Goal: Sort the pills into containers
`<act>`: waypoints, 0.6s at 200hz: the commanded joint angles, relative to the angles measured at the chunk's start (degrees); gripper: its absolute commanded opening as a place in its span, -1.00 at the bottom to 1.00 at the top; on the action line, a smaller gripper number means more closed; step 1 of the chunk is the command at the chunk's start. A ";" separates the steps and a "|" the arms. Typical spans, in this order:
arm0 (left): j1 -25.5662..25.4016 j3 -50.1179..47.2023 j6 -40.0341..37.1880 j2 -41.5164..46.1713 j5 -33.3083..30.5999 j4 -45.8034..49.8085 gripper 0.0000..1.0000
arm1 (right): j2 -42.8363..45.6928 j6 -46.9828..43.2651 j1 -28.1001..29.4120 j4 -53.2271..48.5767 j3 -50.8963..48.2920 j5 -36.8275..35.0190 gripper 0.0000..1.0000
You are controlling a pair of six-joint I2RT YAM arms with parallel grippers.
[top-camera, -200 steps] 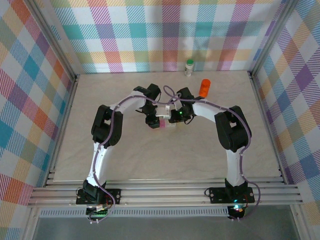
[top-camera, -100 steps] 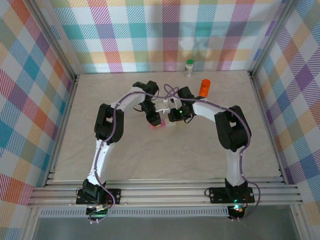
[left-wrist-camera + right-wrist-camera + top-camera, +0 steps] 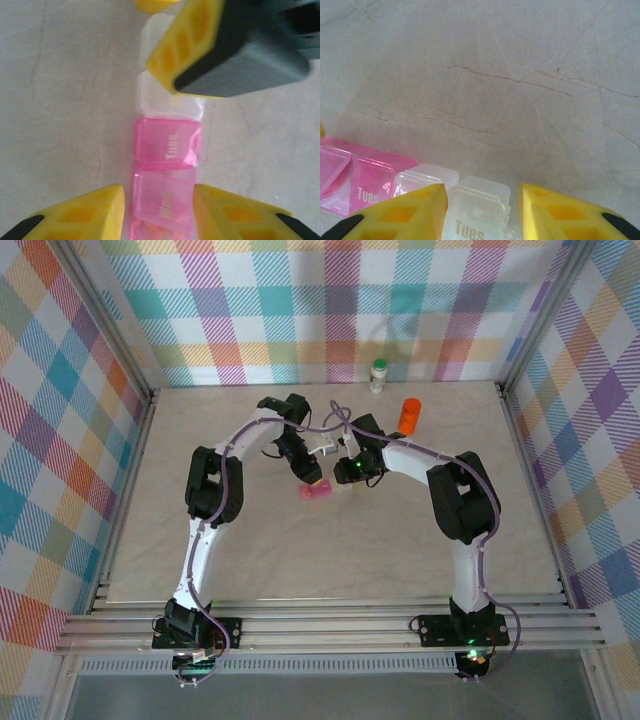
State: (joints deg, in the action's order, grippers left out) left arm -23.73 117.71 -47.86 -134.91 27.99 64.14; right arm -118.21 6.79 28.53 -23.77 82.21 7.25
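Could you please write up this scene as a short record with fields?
Left gripper: part open above the pink end of the pill box
Right gripper: closed on the box's clear end
Orange vial: standing, back right of the table
White bottle: green cap on, at the table's back edge

middle: the box (image 3: 318,492) lies here. the left gripper (image 3: 311,483) is at its pink end and the right gripper (image 3: 342,480) at its clear end, very near each other. no way through between them.
back right: an orange vial (image 3: 410,415) stands near the right arm (image 3: 460,495). a white bottle (image 3: 379,374) stands by the back wall (image 3: 300,320).
front: wide bare table (image 3: 330,560) between the left arm (image 3: 205,500) and the right arm.
left: bare table up to the side wall (image 3: 90,440).
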 commanded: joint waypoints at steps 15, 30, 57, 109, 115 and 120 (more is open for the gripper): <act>1.36 -7.81 2.99 6.59 -2.76 -10.72 -0.15 | -6.27 -2.46 0.38 -9.19 -3.40 -7.74 -0.17; 0.99 -17.00 4.07 13.10 -3.99 -21.73 0.41 | -6.30 -2.53 0.34 -9.20 -3.38 -7.61 -0.17; 0.87 -29.96 7.06 23.28 -5.04 -37.64 0.67 | -6.42 -2.63 0.42 -9.37 -3.29 -7.45 -0.17; -2.05 -34.66 5.13 24.81 -5.04 -41.15 0.73 | -6.51 -2.59 0.47 -9.47 -3.11 -7.49 -0.17; -2.32 -34.74 4.68 24.27 -5.70 -41.32 0.73 | -6.45 -2.59 0.40 -9.45 -3.10 -7.36 -0.17; -2.47 -34.93 4.34 23.82 -6.24 -41.48 0.74 | -6.43 -2.65 0.41 -9.51 -3.09 -7.37 -0.17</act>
State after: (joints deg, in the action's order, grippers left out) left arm -24.69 84.14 -41.85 -109.06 22.39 25.54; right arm -118.26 5.48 28.58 -24.05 82.52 6.09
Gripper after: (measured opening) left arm 0.865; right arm 0.415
